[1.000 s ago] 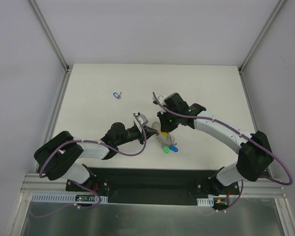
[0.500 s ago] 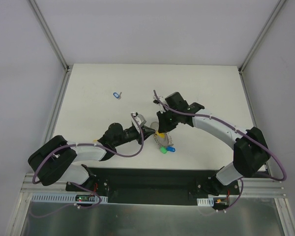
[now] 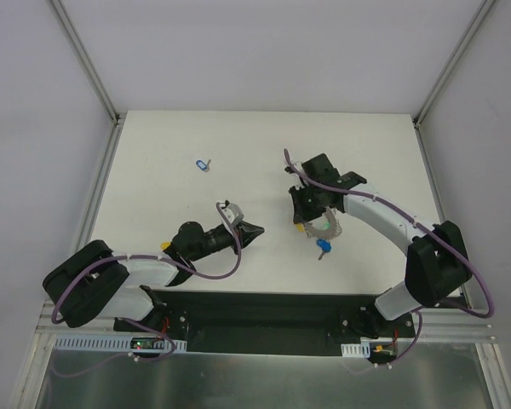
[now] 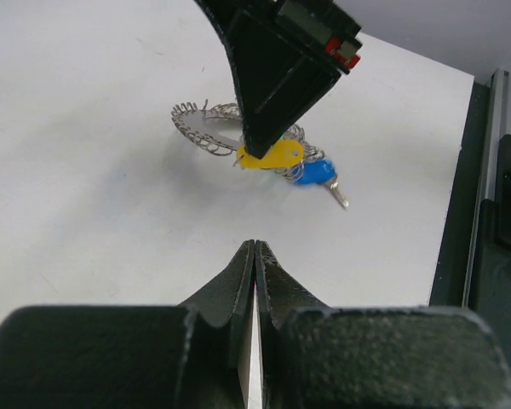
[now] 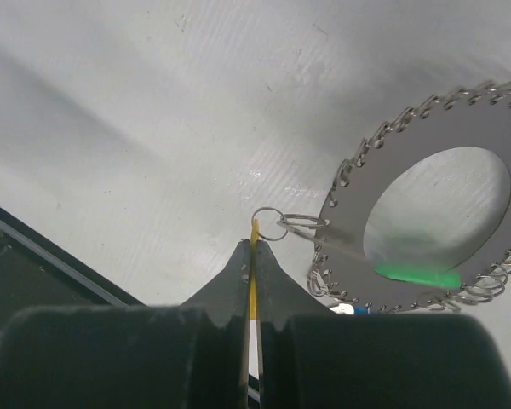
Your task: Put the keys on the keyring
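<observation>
My right gripper is shut on a yellow key. That key's small split ring links it to the keyring, a large flat grey disc with a coiled rim. From the left wrist the yellow key hangs at the right gripper's fingertips, with the keyring behind it and a blue key beside it. From above, the keyring sits under the right gripper, and the blue key dangles nearer. My left gripper is shut and empty, well left of the ring. Another blue key lies apart at the far left.
The white table is bordered by grey walls and metal rails. A black base plate runs along the near edge; its dark edge shows at the right of the left wrist view.
The right gripper has carried the keyring and its keys to the right. The left gripper has barely moved.
</observation>
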Controlling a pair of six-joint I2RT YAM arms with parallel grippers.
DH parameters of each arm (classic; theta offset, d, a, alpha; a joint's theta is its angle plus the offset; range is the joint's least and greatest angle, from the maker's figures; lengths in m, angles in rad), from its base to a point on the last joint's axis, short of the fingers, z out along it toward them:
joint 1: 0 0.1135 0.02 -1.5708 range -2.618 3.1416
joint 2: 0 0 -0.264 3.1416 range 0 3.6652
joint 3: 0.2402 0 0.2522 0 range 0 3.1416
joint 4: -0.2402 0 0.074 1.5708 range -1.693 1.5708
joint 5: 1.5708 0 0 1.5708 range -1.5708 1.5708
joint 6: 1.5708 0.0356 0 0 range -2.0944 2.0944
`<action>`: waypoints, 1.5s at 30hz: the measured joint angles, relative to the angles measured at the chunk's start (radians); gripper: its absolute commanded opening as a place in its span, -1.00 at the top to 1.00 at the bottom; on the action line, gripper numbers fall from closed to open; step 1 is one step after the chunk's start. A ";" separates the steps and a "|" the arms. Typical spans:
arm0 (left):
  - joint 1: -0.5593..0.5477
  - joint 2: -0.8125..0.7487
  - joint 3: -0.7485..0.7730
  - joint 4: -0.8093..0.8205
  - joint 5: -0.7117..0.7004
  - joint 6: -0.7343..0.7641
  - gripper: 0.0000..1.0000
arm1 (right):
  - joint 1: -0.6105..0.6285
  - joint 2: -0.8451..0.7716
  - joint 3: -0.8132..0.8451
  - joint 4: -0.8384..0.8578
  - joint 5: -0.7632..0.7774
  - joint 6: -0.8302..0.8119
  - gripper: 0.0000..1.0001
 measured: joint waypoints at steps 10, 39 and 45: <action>0.000 0.042 0.078 -0.091 0.040 0.038 0.13 | 0.053 -0.063 0.000 -0.032 0.035 -0.089 0.98; -0.035 0.365 0.257 -0.114 0.081 0.145 0.21 | 0.133 -0.047 0.036 -0.082 0.097 -0.131 0.98; -0.035 0.391 0.281 -0.096 0.082 0.144 0.21 | 0.134 -0.047 0.036 -0.082 0.093 -0.128 0.97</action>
